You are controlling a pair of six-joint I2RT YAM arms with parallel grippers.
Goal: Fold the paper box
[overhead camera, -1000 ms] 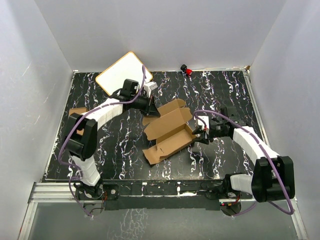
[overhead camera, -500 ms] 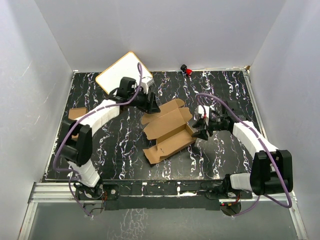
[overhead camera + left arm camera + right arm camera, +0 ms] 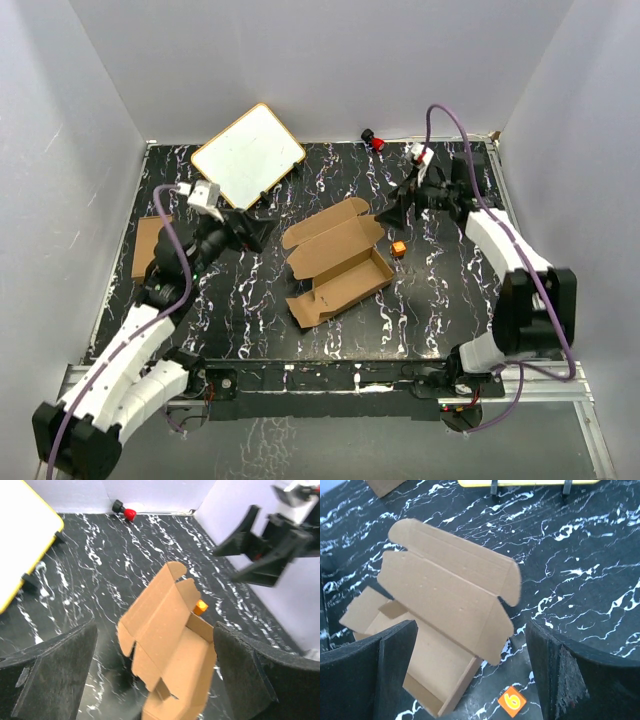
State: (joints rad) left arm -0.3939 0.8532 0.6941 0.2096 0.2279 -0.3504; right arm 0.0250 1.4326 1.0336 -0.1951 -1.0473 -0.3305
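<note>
The paper box point(image 3: 335, 262) lies in the middle of the table as a brown tray with its lid flap point(image 3: 330, 225) standing open toward the back. Nothing holds it. My left gripper point(image 3: 260, 232) hangs open to its left, well apart from it. In the left wrist view the paper box point(image 3: 165, 645) shows beyond my open left gripper point(image 3: 156, 630). My right gripper point(image 3: 392, 208) stands open off the box's back right corner. The right wrist view looks down on the paper box point(image 3: 445, 600) below my open right gripper point(image 3: 470, 627).
A small orange tile marked 6 point(image 3: 398, 247) lies just right of the box. A white board with a tan rim point(image 3: 248, 155) leans at the back left. Another brown carton point(image 3: 146, 245) lies by the left edge. A red and black object point(image 3: 374, 139) sits at the back wall.
Both grippers opened and drew away from the box, the left toward the left, the right toward the back. The orange tile has come into view.
</note>
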